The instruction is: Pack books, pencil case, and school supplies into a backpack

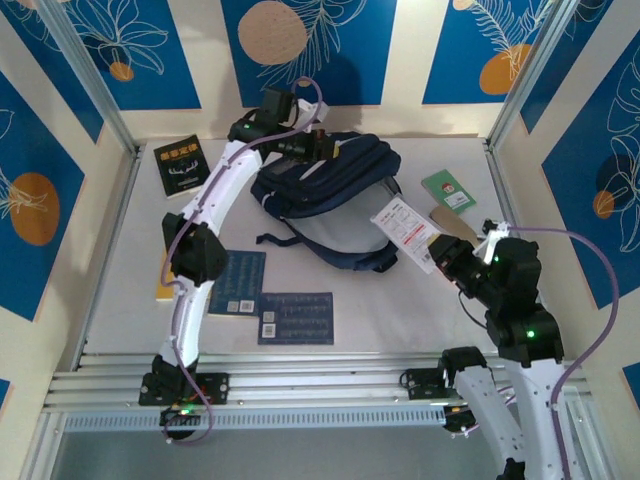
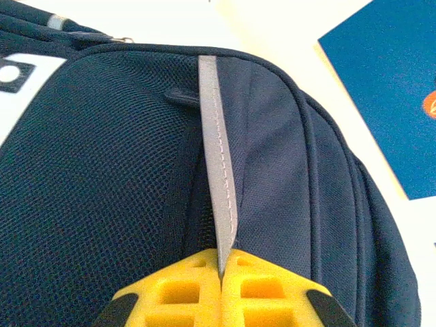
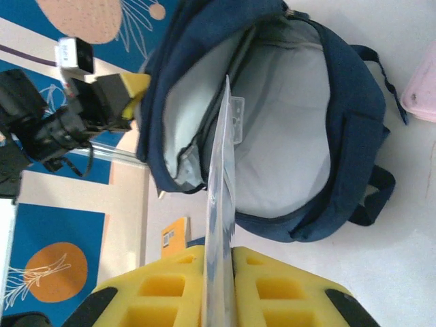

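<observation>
Left claw [image 2: 221,271] clamped shut on the pale stripe [image 2: 218,157] of the navy backpack [image 1: 350,165], which lies open on the table [image 1: 400,310]; right claw [image 3: 219,262] grips the flat white packet [image 3: 219,177] edge-on, just beside its opening.

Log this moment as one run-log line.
left gripper: shut on navy fabric backpack at its pale grey stripe | right gripper: shut on flat white packet with red print | backpack: open

My left arm [image 1: 195,250] covers most of the yellow book [image 1: 163,291]. The right edge of the right wrist view cuts off the pink pencil case [image 3: 422,85]. There the white packet [image 3: 219,225] shows me only its thin edge, its print hidden.
</observation>
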Robot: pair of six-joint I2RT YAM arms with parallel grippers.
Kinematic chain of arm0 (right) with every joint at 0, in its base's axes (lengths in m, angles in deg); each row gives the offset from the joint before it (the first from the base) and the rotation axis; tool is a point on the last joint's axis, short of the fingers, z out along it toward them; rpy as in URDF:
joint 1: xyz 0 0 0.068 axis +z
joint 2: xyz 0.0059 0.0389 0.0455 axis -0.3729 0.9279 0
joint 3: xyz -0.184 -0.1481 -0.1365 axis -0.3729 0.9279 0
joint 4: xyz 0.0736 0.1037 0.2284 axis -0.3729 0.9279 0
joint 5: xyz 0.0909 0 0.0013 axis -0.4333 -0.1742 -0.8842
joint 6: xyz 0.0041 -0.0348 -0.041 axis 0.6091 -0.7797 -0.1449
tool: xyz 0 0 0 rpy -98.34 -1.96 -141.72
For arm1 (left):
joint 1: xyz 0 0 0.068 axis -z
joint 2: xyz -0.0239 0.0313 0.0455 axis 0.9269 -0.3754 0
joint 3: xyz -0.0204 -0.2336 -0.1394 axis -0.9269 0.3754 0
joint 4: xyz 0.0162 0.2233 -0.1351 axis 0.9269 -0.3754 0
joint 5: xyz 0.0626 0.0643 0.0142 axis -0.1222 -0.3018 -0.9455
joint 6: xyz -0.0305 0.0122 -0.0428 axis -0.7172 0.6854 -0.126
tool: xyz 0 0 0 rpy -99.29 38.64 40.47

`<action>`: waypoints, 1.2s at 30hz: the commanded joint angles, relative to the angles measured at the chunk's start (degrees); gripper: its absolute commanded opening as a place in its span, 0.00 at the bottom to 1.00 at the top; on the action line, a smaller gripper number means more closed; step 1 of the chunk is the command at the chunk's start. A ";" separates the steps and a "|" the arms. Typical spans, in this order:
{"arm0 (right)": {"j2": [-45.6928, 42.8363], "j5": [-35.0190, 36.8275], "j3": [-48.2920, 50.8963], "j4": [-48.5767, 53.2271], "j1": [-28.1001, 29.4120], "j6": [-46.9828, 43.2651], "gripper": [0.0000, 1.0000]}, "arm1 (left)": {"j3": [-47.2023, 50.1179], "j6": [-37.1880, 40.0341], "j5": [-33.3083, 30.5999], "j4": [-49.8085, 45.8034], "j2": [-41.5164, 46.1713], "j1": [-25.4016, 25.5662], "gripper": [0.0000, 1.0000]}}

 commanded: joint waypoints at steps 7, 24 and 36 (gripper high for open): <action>7.44 -7.59 10.32 -19.45 0.45 7.50 0.15 | -0.91 -5.80 10.16 6.62 4.74 -1.04 0.00; 52.79 -10.67 -2.12 -50.72 10.61 7.38 0.15 | -1.53 -8.27 15.18 9.78 4.13 -1.13 0.00; 86.78 -4.69 -26.00 -53.51 18.84 11.72 0.18 | -1.46 -11.50 16.54 12.89 5.05 -2.64 0.00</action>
